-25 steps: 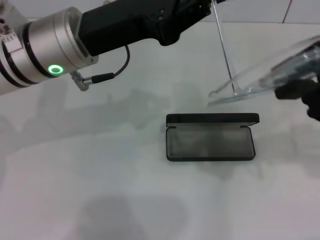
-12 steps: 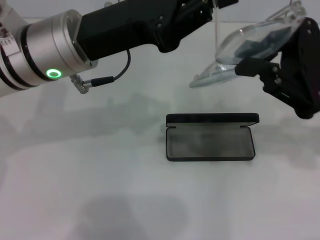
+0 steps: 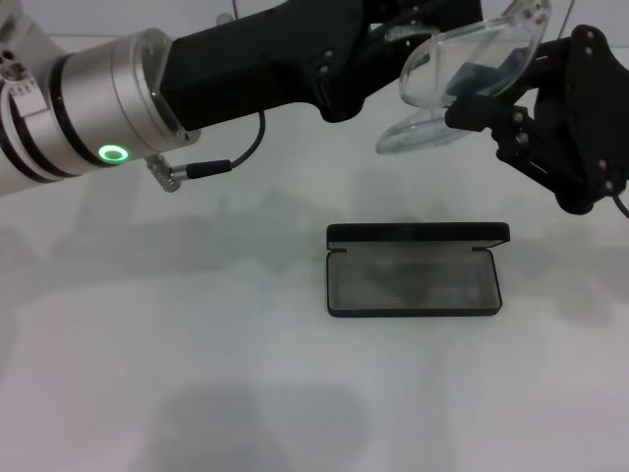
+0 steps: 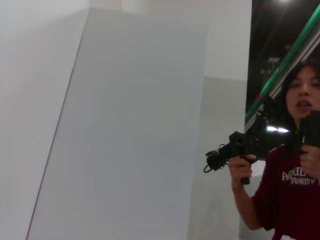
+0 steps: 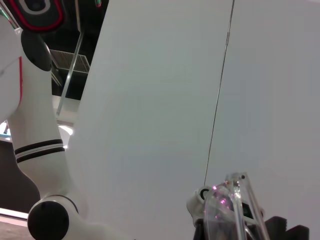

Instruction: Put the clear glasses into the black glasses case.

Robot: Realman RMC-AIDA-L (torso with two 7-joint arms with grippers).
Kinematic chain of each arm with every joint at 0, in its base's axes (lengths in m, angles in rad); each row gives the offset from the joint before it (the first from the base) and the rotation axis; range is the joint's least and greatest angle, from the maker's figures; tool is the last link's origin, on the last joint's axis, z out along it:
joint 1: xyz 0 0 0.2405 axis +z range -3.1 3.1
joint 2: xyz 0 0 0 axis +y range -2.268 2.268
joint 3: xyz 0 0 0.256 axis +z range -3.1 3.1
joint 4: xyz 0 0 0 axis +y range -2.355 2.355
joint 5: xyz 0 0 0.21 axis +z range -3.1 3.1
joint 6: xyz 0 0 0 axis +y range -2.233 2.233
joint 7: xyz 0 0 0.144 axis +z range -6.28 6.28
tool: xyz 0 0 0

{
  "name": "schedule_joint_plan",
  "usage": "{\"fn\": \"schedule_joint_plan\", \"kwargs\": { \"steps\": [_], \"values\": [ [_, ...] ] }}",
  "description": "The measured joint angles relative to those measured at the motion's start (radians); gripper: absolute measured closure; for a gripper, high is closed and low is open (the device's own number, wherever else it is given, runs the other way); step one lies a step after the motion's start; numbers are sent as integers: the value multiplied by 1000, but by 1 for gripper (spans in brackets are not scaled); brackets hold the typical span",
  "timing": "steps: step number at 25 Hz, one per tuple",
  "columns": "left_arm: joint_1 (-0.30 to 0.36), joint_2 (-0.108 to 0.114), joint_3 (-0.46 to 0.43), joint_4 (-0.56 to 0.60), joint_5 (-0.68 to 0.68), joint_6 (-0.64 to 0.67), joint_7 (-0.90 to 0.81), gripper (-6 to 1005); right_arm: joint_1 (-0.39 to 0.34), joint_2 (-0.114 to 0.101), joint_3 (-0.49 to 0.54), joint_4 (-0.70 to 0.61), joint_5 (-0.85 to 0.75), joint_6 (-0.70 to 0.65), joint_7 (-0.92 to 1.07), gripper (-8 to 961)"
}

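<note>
Counter (image 3: 147, 393) carries the black glasses case (image 3: 413, 270), lying open a little right of its middle. Above and behind it, the right end effector (image 3: 472, 110) holds the clear glasses (image 3: 462, 79) aloft; the left end effector (image 3: 432, 15) reaches alongside, grip unclear.

The left gripper (image 3: 432, 12) is running off the head view's top edge, so its fingertips are staying out of sight. The clear glasses (image 3: 462, 84) are covering the right gripper (image 3: 482, 110), leaving its finger ends hard to tell. In the right wrist view only a sliver of the glasses is showing, cut by the frame's edge. The black glasses case (image 3: 413, 270) is showing its lid edge-on only.
</note>
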Motion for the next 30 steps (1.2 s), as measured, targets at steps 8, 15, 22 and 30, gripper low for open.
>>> {"fn": "schedule_joint_plan", "kwargs": {
  "steps": [8, 15, 22, 30],
  "values": [
    [-3, -1, 6, 0, 1, 0, 2, 887, -3, 1, 0, 2, 1, 3, -1, 859],
    [1, -1, -2, -1, -5, -4, 13, 888, -6, 1, 1, 2, 1, -2, 0, 859],
    [-3, 2, -4, -2, -6, -9, 13, 888, -8, 2, 1, 2, 4, -13, 4, 860],
    [-4, 3, -5, -2, -4, -10, 13, 888, -18, 4, 1, 2, 7, -30, 6, 860]
  ]
}}
